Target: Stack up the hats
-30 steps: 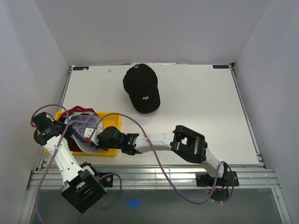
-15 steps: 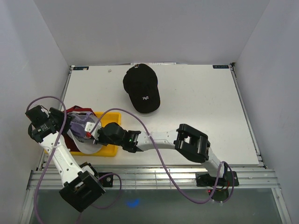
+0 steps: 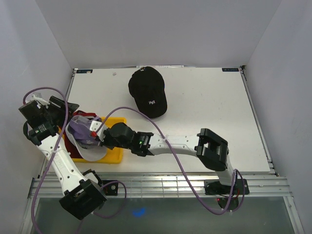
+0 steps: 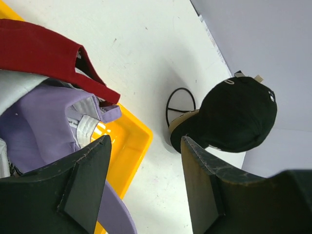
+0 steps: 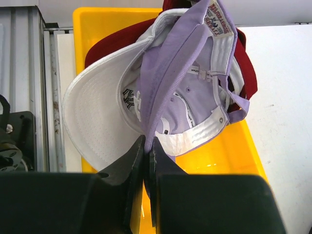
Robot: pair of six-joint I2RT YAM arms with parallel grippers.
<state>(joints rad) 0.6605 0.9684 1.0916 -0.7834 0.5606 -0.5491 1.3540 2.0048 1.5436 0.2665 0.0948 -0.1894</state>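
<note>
My right gripper is shut on the edge of the lavender hat, which hangs inside-out over the yellow tray. A white hat and a dark red hat lie bunched under it. From above, the right gripper sits at the lavender hat. My left gripper stands open and empty above the back left edge of the pile. The black hat rests at the back of the table, with a tan brim showing under it.
A black wire stand pokes out beside the black hat. The yellow tray sits near the front left table edge. White walls close in the table on three sides, and the left arm is close to the left wall.
The left gripper has opened, let go of the hats and moved up and toward the back of the table. The right gripper has shut on the lavender hat and moved up.
</note>
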